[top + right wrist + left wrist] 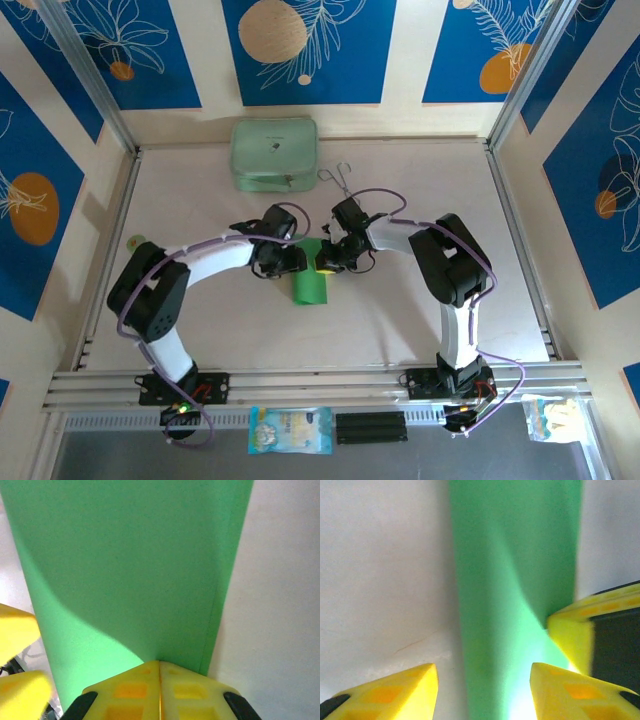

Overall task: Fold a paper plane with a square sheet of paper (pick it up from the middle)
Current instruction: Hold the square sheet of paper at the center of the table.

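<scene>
Since right hand [159, 663] pressed together pinching end of square sheet of paper [310, 285], likely anchoring fold, left hand [482, 666] spread wide, straddling folded green strip at middle of surface [200, 330], probably ready to press crease; dart shape not yet formed

A mint case [274, 153] sits at the table's [400, 330] far edge, wire tongs [338, 181] just beside it; a packet [290, 430] lies below the near rail.
</scene>
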